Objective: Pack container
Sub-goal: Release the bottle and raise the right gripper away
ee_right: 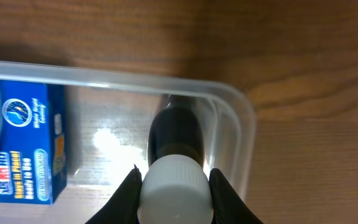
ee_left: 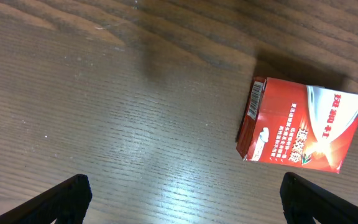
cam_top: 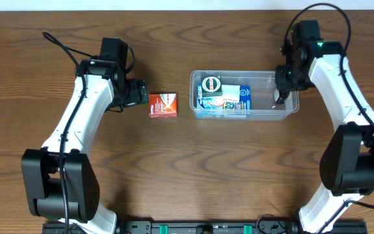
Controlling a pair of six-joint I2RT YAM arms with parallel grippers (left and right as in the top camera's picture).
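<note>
The container (cam_top: 244,112) sits right of centre on the wooden table (cam_top: 187,169), already holding a blue box (ee_right: 30,149) and other packets at its left end. The right gripper (ee_right: 174,200) is at the tub's right end, jaws clamped on the white cap of a dark bottle (ee_right: 174,134) standing inside. The left gripper (ee_left: 185,202) hangs wide and empty over bare wood, just left of a small red box (ee_left: 300,127) that lies outside the tub.
</note>
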